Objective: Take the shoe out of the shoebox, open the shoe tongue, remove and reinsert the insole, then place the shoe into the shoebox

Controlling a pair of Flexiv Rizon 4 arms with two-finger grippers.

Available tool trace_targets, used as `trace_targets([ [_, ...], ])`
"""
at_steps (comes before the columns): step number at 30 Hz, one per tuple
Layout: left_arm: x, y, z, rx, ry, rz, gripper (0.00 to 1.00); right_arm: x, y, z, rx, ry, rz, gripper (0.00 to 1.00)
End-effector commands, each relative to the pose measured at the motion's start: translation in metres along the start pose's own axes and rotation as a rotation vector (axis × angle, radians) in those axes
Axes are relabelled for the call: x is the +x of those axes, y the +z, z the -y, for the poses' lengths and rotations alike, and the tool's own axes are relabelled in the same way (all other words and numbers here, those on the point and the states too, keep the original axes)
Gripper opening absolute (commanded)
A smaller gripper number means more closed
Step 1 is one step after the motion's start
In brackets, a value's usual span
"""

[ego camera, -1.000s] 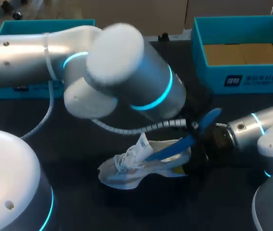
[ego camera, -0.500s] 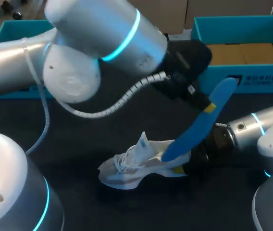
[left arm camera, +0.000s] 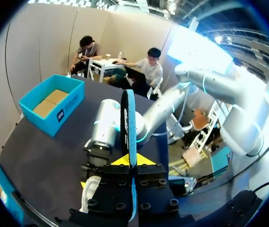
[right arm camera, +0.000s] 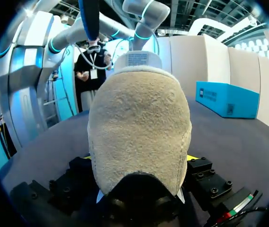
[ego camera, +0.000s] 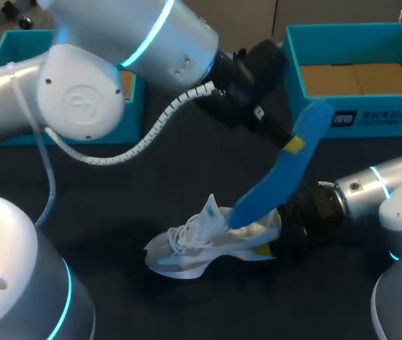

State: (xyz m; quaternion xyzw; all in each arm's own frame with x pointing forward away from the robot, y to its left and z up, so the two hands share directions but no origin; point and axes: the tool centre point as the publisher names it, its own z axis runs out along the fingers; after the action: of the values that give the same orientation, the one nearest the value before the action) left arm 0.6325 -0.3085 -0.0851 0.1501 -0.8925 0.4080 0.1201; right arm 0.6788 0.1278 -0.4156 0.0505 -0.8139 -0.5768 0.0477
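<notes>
Lifted higher: left gripper (left arm camera: 131, 161) pinching blue foam insole (ego camera: 279, 177), right gripper (right arm camera: 140, 161) clamping white mesh sneaker (ego camera: 201, 244) heel; insole tip could snag, slip.

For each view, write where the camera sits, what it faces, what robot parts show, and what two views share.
Head: above and behind, looking down at the table; both arms show.
Left wrist: looks along its fingers holding the insole; right arm beyond.
Right wrist: faces the shoe, heel first, between its fingers.
Shared: the insole, head and left wrist.

Tan suede heel of shoe (right arm camera: 139, 127) sat pinched in right hand (right arm camera: 139, 160). Blue insole (right arm camera: 88, 19) hung ahead, higher up; teal shoebox (right arm camera: 227, 98) stood on dark desk (right arm camera: 241, 142).
</notes>
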Motion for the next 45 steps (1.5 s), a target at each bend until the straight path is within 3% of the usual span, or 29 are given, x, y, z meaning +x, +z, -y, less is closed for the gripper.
trace_targets([
  [1,0.005,-0.031,0.005,0.118,-0.016,-0.015,0.00,0.001,0.001,-0.001,0.003,0.000,0.002,0.00],
  [6,0.016,-0.061,0.021,0.194,-0.011,-0.028,0.00,0.001,0.001,-0.001,0.003,0.000,0.002,0.00],
  [10,0.032,-0.092,0.031,0.230,0.020,-0.136,0.00,0.001,0.001,-0.001,0.003,0.000,0.002,0.00],
  [12,0.039,-0.110,0.038,0.266,0.080,-0.117,0.00,0.001,0.001,-0.001,0.003,0.000,0.002,0.00],
  [26,0.042,-0.111,0.038,0.278,0.092,-0.113,0.00,0.001,0.001,-0.001,0.003,0.000,0.002,0.00],
  [39,0.063,-0.167,0.034,0.302,0.250,-0.165,0.00,0.001,0.001,-0.001,0.003,0.000,0.002,0.00],
  [45,0.081,-0.194,0.039,0.351,0.307,-0.177,0.00,0.001,0.001,-0.001,0.003,0.000,0.002,0.00],
])
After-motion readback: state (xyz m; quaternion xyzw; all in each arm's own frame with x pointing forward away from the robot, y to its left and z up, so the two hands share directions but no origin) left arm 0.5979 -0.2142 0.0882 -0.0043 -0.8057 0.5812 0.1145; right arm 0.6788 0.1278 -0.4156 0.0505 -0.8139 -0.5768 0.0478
